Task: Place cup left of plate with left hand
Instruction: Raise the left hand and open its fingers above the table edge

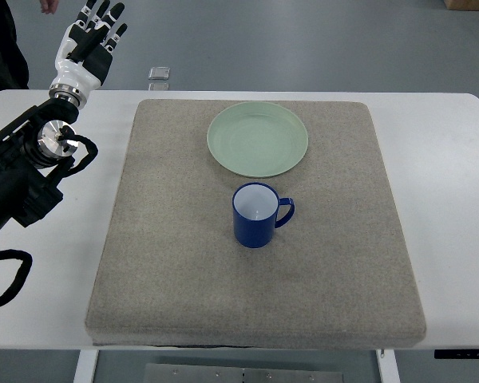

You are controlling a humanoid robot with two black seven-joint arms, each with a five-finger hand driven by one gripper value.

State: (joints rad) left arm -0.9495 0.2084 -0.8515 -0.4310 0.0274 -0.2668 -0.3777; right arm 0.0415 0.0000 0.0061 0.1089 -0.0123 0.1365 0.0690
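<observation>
Blue cup is standing upright on the grey mat, just below the green plate, handle pointing right. Left hand is hovering beyond the white counter's far-left corner, fingers spread, holding nothing.

Blue cup; pale green plate; grey mat

Relative to the white table, the left arm runs off the picture's left edge, so its upper part is unseen. Beyond the table's far left corner, a person is cut off by the top and left edges. A small object past the far edge is too small to identify.
</observation>
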